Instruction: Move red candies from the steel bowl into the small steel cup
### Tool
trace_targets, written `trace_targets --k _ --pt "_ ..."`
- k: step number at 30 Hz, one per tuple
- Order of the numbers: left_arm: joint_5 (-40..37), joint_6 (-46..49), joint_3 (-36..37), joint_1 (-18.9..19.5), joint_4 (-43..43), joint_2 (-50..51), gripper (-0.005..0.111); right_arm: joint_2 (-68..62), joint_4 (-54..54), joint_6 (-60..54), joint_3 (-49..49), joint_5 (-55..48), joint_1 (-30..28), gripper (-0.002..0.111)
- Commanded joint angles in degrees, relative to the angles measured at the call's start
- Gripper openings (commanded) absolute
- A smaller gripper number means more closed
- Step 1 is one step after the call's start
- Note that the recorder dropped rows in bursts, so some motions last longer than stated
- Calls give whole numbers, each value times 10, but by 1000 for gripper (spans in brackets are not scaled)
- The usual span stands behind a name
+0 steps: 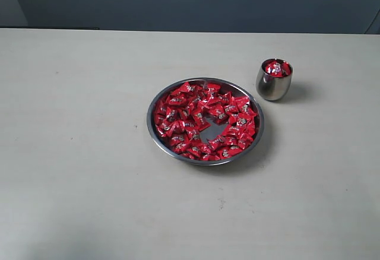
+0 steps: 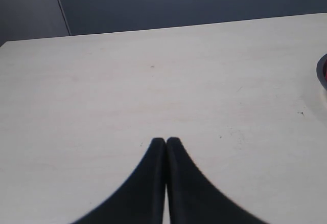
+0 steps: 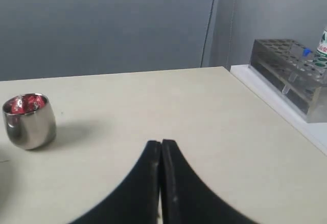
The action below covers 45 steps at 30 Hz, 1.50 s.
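Your left claw (image 2: 166,141) and right claw (image 3: 161,143) sit pressed together, empty; candies (image 1: 205,120) crowd the bowl (image 1: 149,120) on the counter (image 1: 77,153), but the cup (image 1: 274,85) just beside it looks nearly full, so another drop may spill.

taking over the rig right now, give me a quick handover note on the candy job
Left gripper: shut, empty, over bare table.
Right gripper: shut, empty, short of the cup.
Bowl: mid-table, mostly covered in red candies; cup stands beside it, apart.
Done: a few candies show at the cup's mouth.
Left: most candies; cup looks nearly full, so check room.
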State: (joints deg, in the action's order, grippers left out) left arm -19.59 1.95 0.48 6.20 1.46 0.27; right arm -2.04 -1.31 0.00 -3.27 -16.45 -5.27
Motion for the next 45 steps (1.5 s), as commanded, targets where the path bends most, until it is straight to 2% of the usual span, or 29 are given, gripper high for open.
trace_targets --k 1,7,45 --pt "4 -3 -5 0 1 -3 0 4 -7 -4 3 -26 1 -1" --pt "4 -3 -5 0 1 -3 0 5 0 -4 33 -32 1 -1" --pt "4 -3 -5 0 1 -3 0 20 13 0 33 -42 20 -1"
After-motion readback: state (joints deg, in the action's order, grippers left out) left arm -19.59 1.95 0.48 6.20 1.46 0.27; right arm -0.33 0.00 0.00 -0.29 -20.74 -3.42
